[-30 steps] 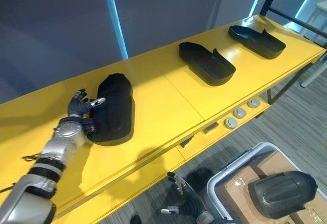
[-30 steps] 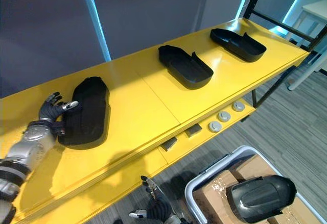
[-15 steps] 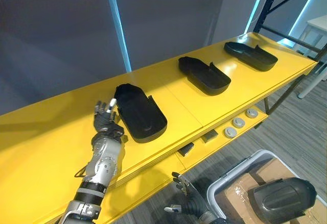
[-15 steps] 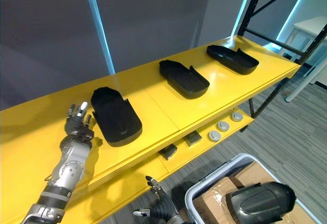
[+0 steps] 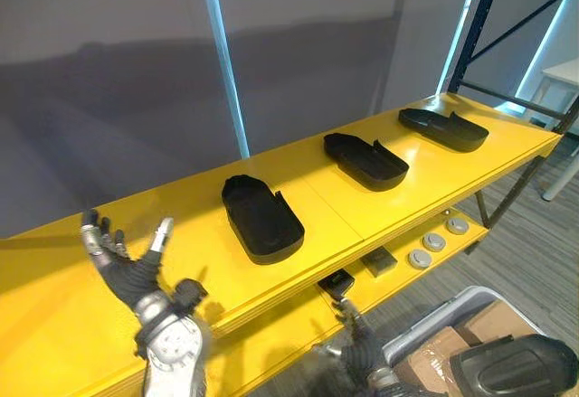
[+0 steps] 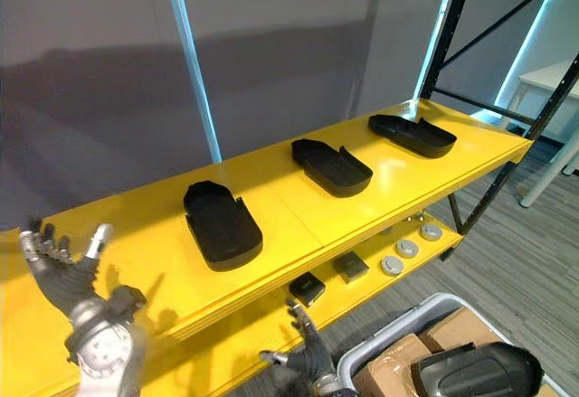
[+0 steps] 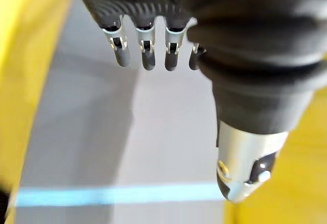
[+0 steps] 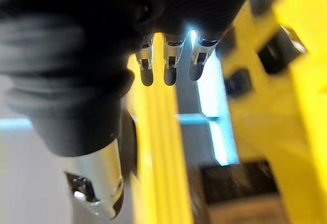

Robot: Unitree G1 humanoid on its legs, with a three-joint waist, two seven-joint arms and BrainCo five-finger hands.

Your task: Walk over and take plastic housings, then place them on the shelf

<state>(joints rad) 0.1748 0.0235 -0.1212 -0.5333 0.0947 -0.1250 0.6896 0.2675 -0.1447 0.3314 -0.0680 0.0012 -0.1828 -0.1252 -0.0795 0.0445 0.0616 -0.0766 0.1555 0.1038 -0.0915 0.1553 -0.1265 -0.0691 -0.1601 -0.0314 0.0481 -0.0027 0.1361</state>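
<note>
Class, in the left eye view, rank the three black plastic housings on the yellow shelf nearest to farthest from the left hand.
1. Leftmost black plastic housing, closest to the left hand.
2. Middle housing, centre.
3. Rightmost housing, far right.

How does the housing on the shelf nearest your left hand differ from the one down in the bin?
The shelf housing lies hollow side up, so its open cavity shows; the bin housing appears to lie domed back up. The shelf housing rests on the yellow shelf; the bin housing sits lower, on cardboard boxes inside the grey bin. Both are black plastic shells of similar shape.
</note>
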